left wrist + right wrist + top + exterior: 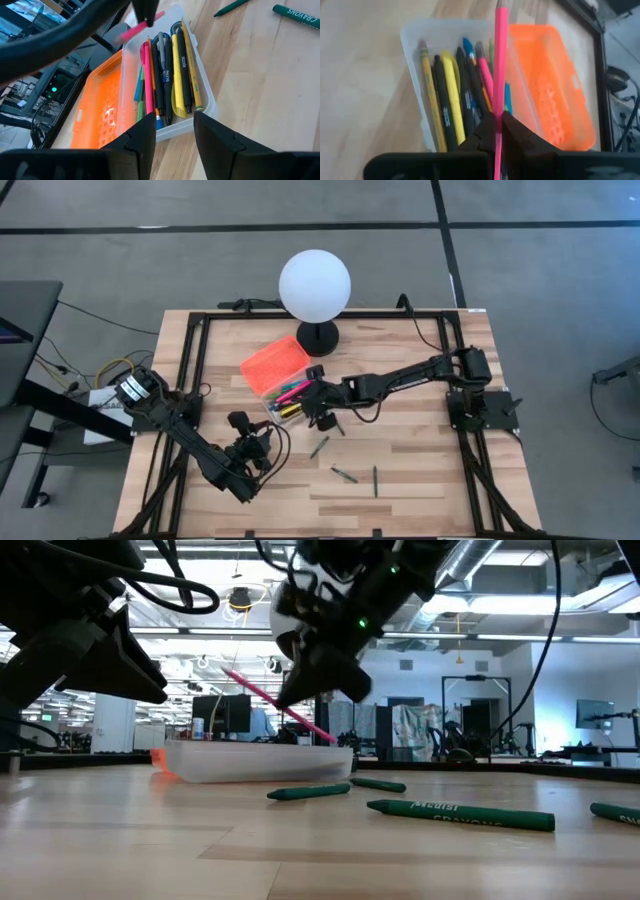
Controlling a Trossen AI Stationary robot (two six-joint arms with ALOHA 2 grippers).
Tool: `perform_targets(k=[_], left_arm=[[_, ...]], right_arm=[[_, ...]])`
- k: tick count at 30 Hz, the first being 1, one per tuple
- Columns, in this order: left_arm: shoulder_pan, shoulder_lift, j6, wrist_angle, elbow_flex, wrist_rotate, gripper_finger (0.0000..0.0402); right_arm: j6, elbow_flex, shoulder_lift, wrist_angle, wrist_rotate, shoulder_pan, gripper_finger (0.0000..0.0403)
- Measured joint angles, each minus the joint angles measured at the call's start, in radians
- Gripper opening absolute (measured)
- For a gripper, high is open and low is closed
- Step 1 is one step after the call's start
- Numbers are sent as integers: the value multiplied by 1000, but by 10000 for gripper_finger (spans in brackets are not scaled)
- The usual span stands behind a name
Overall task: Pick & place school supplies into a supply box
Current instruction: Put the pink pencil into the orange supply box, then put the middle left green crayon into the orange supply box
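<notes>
A pink pencil (499, 65) is clamped between the two fingers of the right hand (498, 131), which are pressed together on its shaft. The pencil is held above the supply box (290, 395), slanting down toward it in the low view, with its tip over the clear tray. The right hand (318, 408) hangs just beside the tray's edge, at the end of an arm stretched across the tabletop (420, 470) from the right side.

The supply box (207, 95) lies open near the middle of the tabletop, its orange ribbed lid (100, 107) folded flat beside the clear body. Inside the tray, a yellow pencil (192, 70), a yellow marker (178, 75), black pens (166, 75), a pink marker (147, 75) and blue-tipped items are laid lengthwise.

Green crayons (344, 474) lie loose on the tabletop, apart from the box on its front side; one is labelled "CRAYONS" (462, 815).

The left hand (170, 132) is held near the box's short end, facing it, with its fingers apart and nothing between them. A white globe lamp (315, 285) stands behind the box.
</notes>
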Motion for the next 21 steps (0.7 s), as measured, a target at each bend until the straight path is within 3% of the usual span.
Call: perform_targets(k=[8,21], left_arm=[[0,0,0,-1,0,3,127],[0,0,0,-1,0,3,127]], right_arm=[[22,-2,1,-3,3,-6,13],[106,-2,1,0,3,-40,93]])
